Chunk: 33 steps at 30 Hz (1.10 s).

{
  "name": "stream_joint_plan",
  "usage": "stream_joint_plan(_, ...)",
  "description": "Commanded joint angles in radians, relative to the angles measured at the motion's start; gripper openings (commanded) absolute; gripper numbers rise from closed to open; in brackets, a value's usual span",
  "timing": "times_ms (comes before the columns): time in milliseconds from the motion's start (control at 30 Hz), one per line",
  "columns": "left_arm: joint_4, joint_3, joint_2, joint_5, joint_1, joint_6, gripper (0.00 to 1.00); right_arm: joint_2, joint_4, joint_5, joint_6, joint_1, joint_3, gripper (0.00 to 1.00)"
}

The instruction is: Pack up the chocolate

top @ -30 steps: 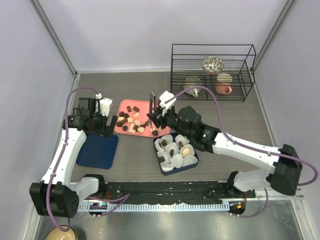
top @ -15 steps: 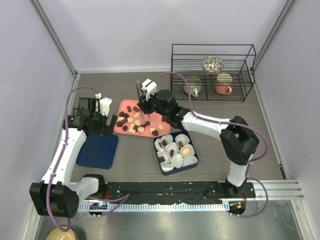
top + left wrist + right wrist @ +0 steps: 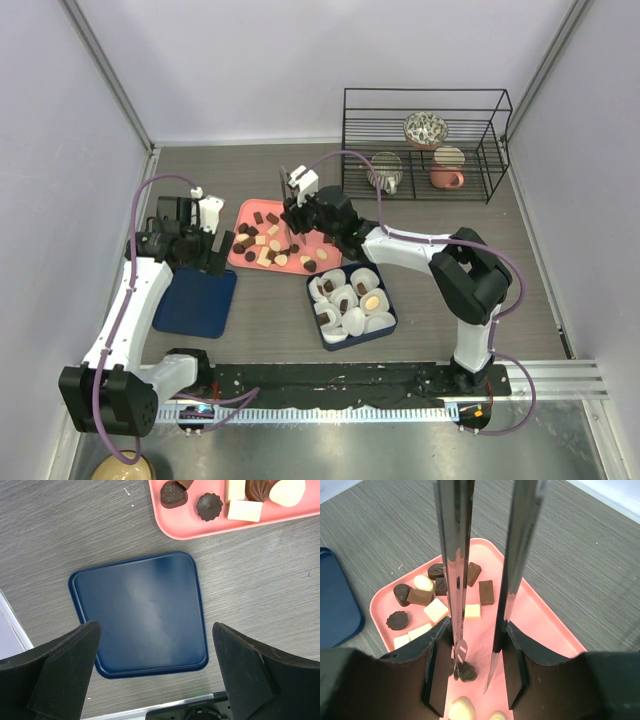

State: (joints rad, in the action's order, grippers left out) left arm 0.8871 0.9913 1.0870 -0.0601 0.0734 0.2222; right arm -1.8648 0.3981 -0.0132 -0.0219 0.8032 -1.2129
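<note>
Chocolate pieces (image 3: 262,245), dark, brown and cream, lie on a pink tray (image 3: 296,212). A blue box (image 3: 389,307) beside it holds white paper cups, a few with a chocolate (image 3: 372,301) inside. My right gripper (image 3: 300,215) is shut on metal tongs (image 3: 455,555) and holds them over the tray (image 3: 535,615). The tong tips are apart, just above a dark chocolate (image 3: 467,671). In the right wrist view the gripper (image 3: 476,650) clamps both blades. My left gripper (image 3: 157,675) is open and empty above a blue lid (image 3: 140,612).
The blue lid (image 3: 195,300) lies left of the box. A black wire rack (image 3: 425,145) with bowls and a mug stands at the back right. The pink tray's corner with chocolates (image 3: 209,506) shows in the left wrist view.
My right gripper has lowered the tongs over the pink tray. The left arm has not moved.
</note>
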Motion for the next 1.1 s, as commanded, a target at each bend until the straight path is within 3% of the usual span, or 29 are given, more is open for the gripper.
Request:
stream_joint_plan(0,-0.025,-0.005,-0.032,0.011,-0.003,0.022,1.00,-0.007,0.077,-0.007,0.020,-0.007,0.032,0.46)
stream_joint_plan(367,-0.025,-0.008,-0.035,0.013,-0.001,0.023,1.00,0.004,0.073,0.071,-0.032,-0.071,0.049,0.46)
stream_joint_plan(700,-0.027,-0.013,-0.033,0.008,-0.001,0.020,1.00,0.027,0.053,0.027,-0.044,-0.116,0.000,0.46)
stream_joint_plan(900,-0.027,-0.010,-0.033,0.014,-0.001,0.023,1.00,0.078,0.197,-0.050,-0.020,-0.113,0.076,0.45)
stream_joint_plan(1067,-0.034,-0.006,-0.029,0.014,-0.003,0.019,1.00,0.053,0.332,-0.086,-0.018,-0.093,0.046,0.42)
